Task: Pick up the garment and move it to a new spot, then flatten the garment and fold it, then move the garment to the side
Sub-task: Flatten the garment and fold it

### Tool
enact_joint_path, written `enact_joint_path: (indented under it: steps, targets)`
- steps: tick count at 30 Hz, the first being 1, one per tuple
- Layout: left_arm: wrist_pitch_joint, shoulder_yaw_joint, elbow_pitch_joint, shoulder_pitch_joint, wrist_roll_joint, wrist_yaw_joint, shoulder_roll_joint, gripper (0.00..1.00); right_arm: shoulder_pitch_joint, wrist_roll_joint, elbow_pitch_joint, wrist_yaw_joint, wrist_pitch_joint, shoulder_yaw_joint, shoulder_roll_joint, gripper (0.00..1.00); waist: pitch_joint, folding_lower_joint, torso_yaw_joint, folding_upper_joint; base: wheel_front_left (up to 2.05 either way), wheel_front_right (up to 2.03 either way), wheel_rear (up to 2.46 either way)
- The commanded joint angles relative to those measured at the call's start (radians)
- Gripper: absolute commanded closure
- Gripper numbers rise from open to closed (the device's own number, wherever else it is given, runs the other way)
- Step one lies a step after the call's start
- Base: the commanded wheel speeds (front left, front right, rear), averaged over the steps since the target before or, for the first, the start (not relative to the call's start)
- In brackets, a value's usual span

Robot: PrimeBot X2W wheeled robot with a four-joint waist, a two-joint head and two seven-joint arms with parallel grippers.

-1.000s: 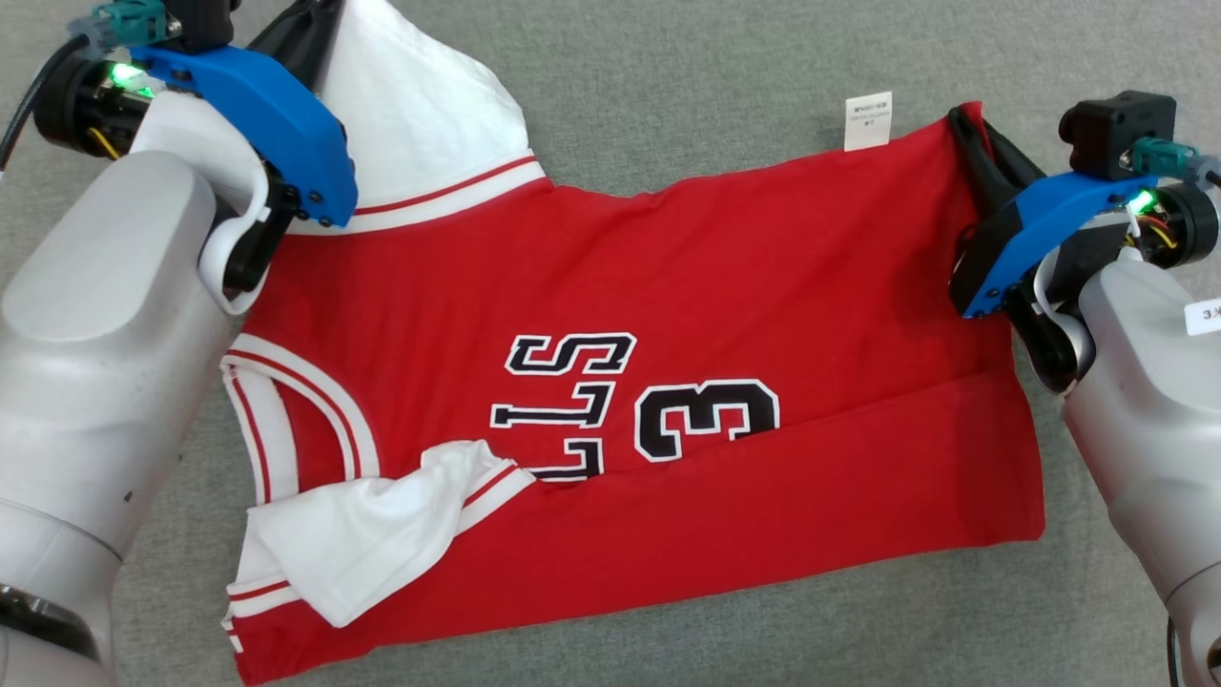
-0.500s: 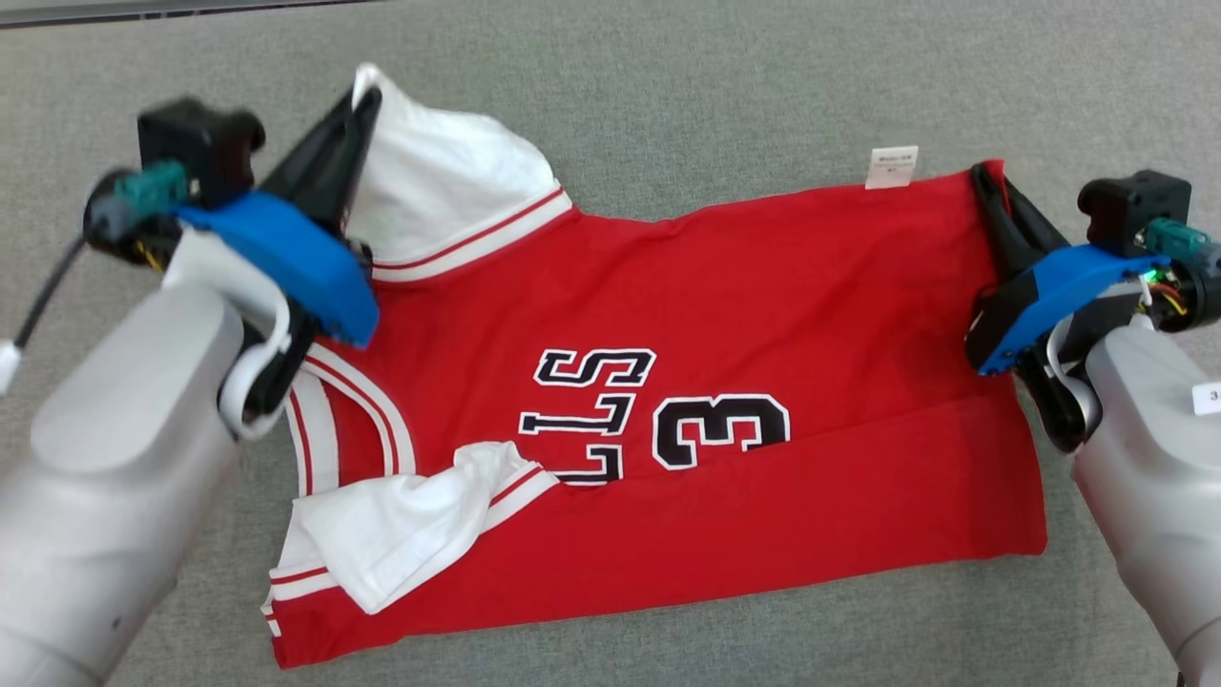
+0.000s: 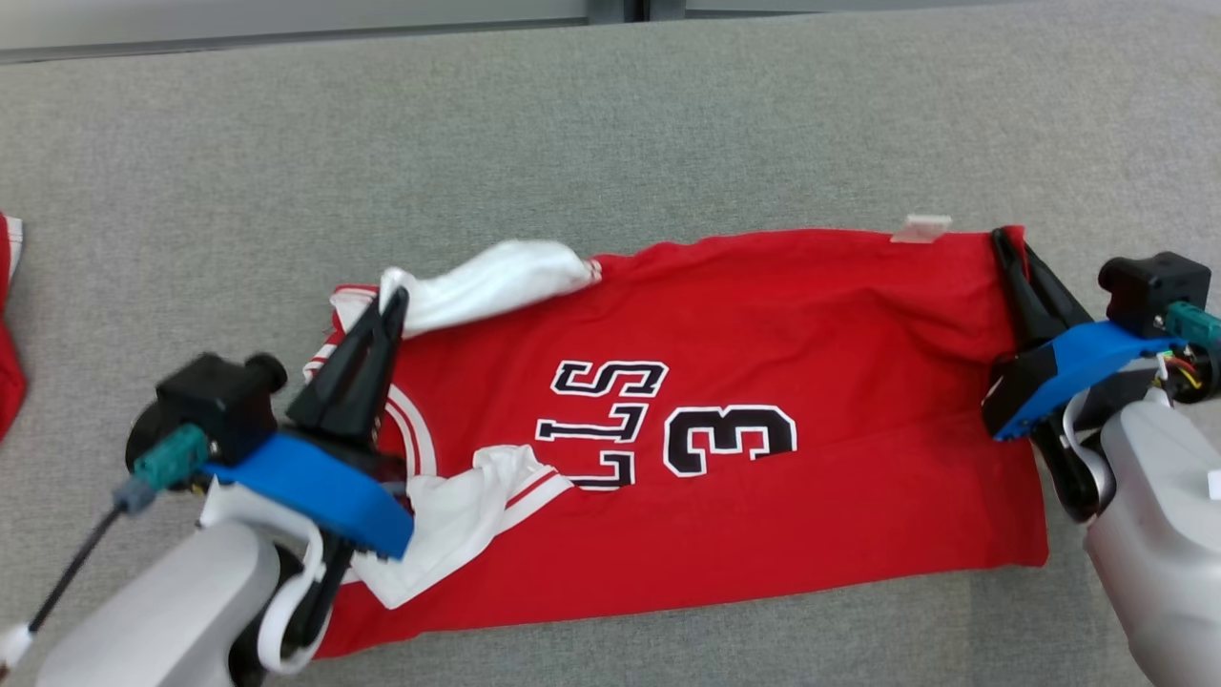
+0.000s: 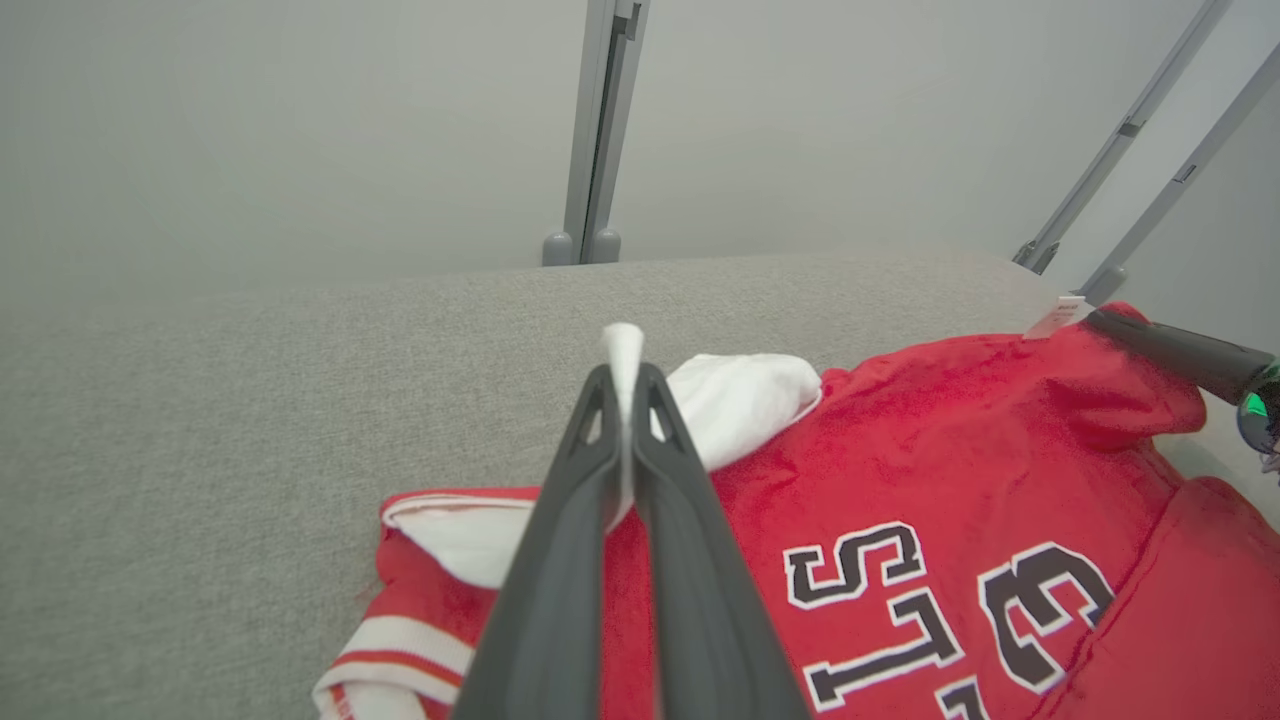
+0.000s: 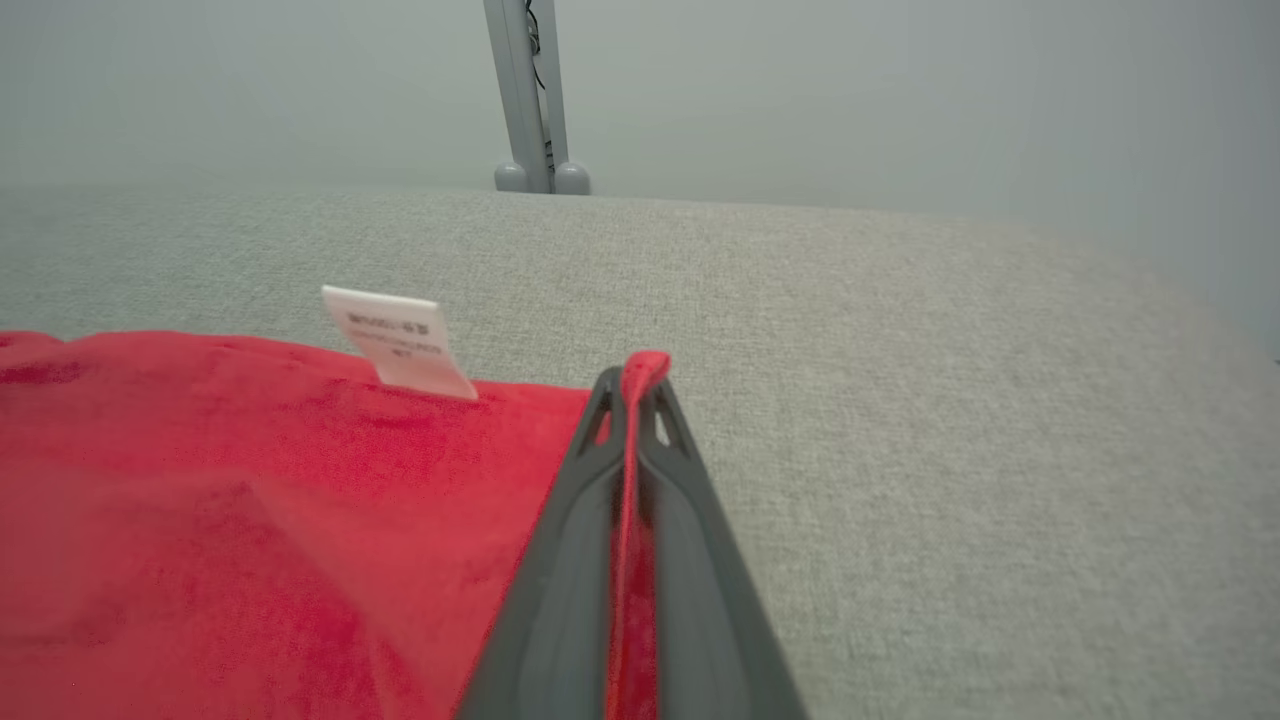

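A red basketball jersey [image 3: 763,382] with white trim and black lettering lies across the grey surface, its far edge folded toward me. My left gripper [image 3: 393,298] is shut on the white shoulder fabric [image 4: 622,350], held low over the jersey's left part. At the far right corner my right gripper [image 3: 999,239] is shut on the red hem [image 5: 645,370]. A white care tag [image 5: 398,340] sticks up from the far edge beside that corner. Another white sleeve piece [image 3: 448,520] lies crumpled at the front left.
The grey fabric-covered table [image 3: 668,114] stretches behind the jersey to its far edge, with metal frame posts [image 4: 590,130] beyond. A second red garment [image 3: 8,363] pokes in at the left edge of the head view.
Both grippers have drawn the jersey's far edge toward me, the left one much farther, folding the white shoulder over the red front. The head camera has tilted up, showing more table behind.
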Motion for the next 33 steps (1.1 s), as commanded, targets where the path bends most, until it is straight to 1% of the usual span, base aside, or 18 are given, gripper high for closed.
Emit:
enact_joint_path:
  steps: [1,6,10,14,19,25,26,27,28,30,31,33]
  targets:
    - [-0.004,0.003,-0.026,0.022,0.0,0.016,0.013,1.0,0.024,-0.01,-0.01,0.0,-0.003,-0.009,0.001,1.0,-0.003,0.0001,0.003,0.0001,0.0,0.0,0.0]
    - [-0.012,0.013,-0.127,0.105,-0.014,0.075,0.04,1.0,0.077,-0.035,-0.036,0.0,-0.003,-0.041,0.01,1.0,-0.022,0.0001,0.014,0.0001,0.0,0.0,0.0]
    - [-0.013,0.016,-0.167,0.158,-0.025,0.102,0.055,1.0,0.122,-0.041,-0.064,0.0,-0.003,-0.067,0.016,1.0,-0.038,0.0001,0.021,0.0001,0.0,0.0,0.0]
    - [-0.02,0.02,-0.191,0.208,-0.032,0.121,0.066,1.0,0.169,-0.046,-0.107,0.0,-0.003,-0.093,0.015,1.0,-0.052,0.0001,0.026,0.0001,0.0,0.0,0.0]
    - [-0.028,0.029,-0.196,0.278,-0.048,0.14,0.062,1.0,0.239,-0.052,-0.167,0.0,-0.003,-0.127,0.013,1.0,-0.067,0.0001,0.031,0.0001,0.0,0.0,0.0]
    - [-0.032,0.031,-0.171,0.327,-0.048,0.142,0.032,1.0,0.317,-0.047,-0.209,0.0,-0.003,-0.15,0.028,1.0,-0.086,0.0001,0.036,0.0001,0.0,0.0,0.0]
    - [-0.033,0.035,-0.165,0.33,-0.043,0.141,0.026,0.56,0.329,-0.048,-0.219,0.0,-0.003,-0.155,0.03,0.55,-0.091,0.0001,0.038,0.0001,0.0,0.0,0.0]
    - [-0.034,0.042,-0.159,0.332,-0.038,0.14,0.019,0.05,0.343,-0.045,-0.235,0.0,-0.004,-0.16,0.034,0.0,-0.094,0.0001,0.039,0.0001,0.0,0.0,0.0]
    - [-0.035,0.05,-0.15,0.333,-0.026,0.142,0.012,0.0,0.361,-0.045,-0.246,0.0,-0.003,-0.165,0.034,0.0,-0.098,0.0001,0.041,0.0001,0.0,0.0,0.0]
    - [-0.036,0.068,-0.137,0.342,-0.016,0.136,-0.01,0.0,0.398,-0.041,-0.281,0.0,-0.003,-0.182,0.035,0.0,-0.106,0.0001,0.043,0.0001,0.0,0.0,0.0]
    - [-0.036,0.068,-0.137,0.342,-0.016,0.136,-0.01,0.0,0.398,-0.041,-0.281,0.0,-0.003,-0.182,0.035,0.0,-0.106,0.0001,0.043,0.0001,0.0,0.0,0.0]
    - [-0.036,0.112,-0.133,0.346,0.023,0.13,-0.03,0.0,0.432,-0.043,-0.323,0.0,-0.003,-0.202,0.033,0.0,-0.114,0.0001,0.043,0.0001,0.0,0.0,0.0]
